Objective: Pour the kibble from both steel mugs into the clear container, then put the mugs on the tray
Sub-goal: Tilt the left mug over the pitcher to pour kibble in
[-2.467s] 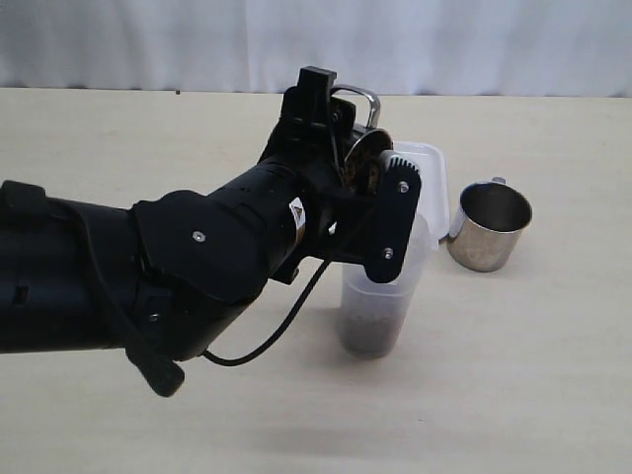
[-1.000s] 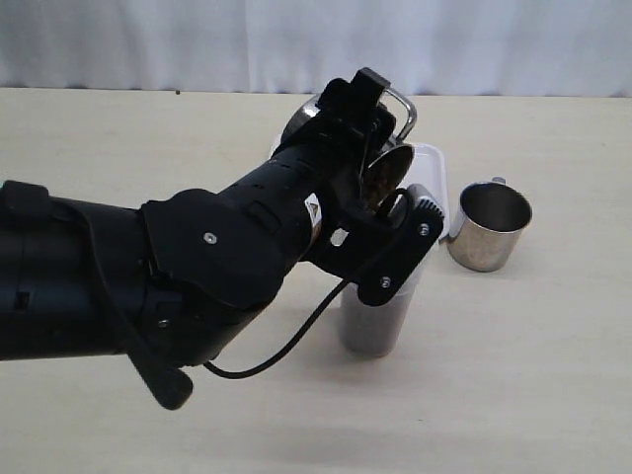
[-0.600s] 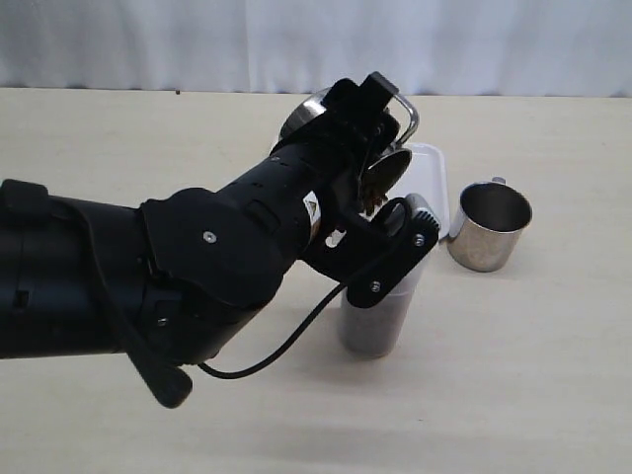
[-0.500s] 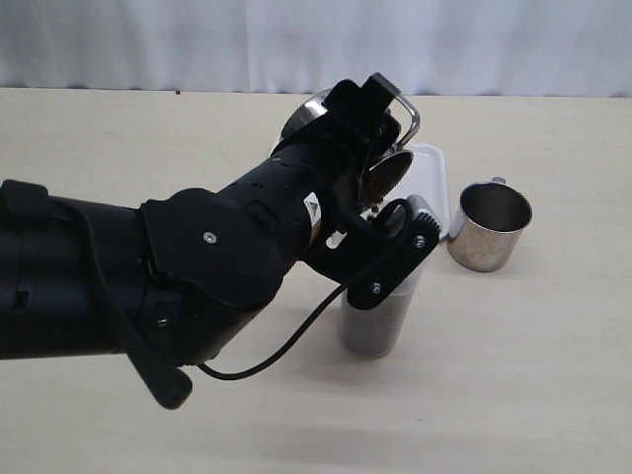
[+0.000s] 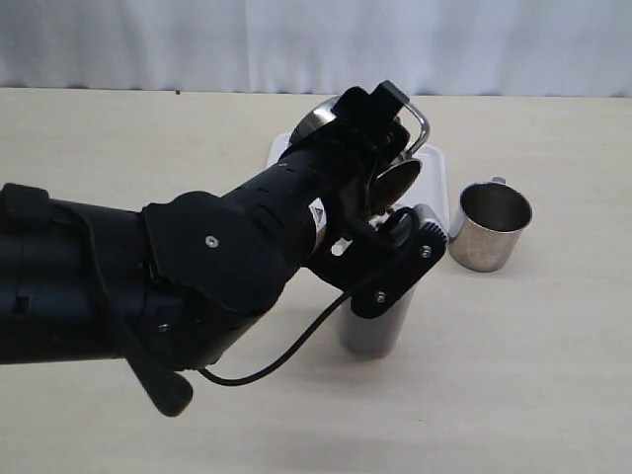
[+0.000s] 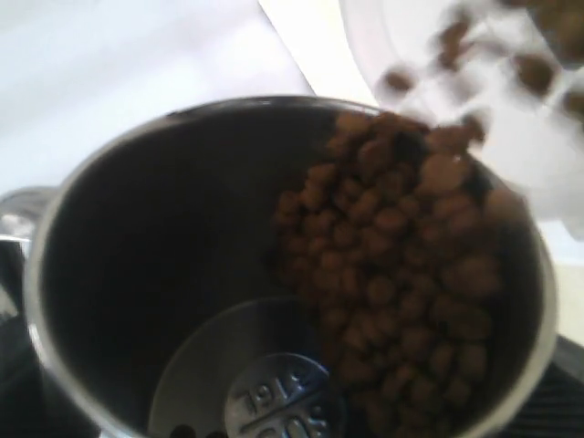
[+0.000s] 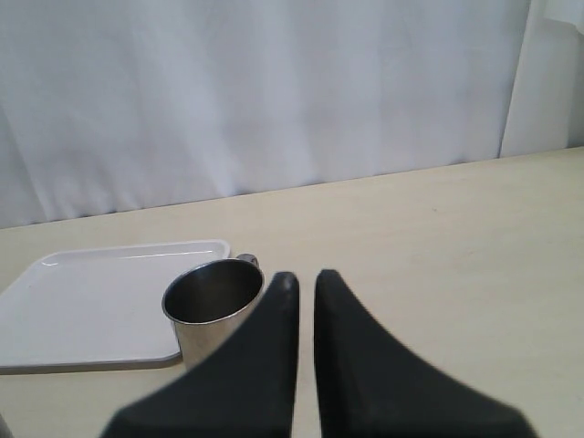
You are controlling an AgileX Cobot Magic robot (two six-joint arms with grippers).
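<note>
My left gripper (image 5: 383,173) is shut on a steel mug (image 5: 318,118), which it holds tipped over the clear container (image 5: 380,331). The left wrist view looks into this mug (image 6: 119,274). Kibble (image 6: 401,274) lies heaped against its lower side, and blurred pellets (image 6: 456,55) spill over the rim. Dark kibble shows through the container's frosted wall. The second steel mug (image 5: 489,225) stands upright beside the white tray (image 5: 434,168). Its inside (image 7: 214,297) looks dark and empty. My right gripper (image 7: 301,278) is shut on nothing, short of that mug, and is out of the exterior view.
The bulky black left arm (image 5: 148,286) and its cable (image 5: 286,346) cover the table's left-centre and hide the container's top. The tray (image 7: 91,301) lies flat behind the container. A white curtain (image 5: 316,39) backs the table.
The left wrist has rolled further and shifted right, so the mug is tipped more steeply over the container. The second mug and the right gripper have not moved.
</note>
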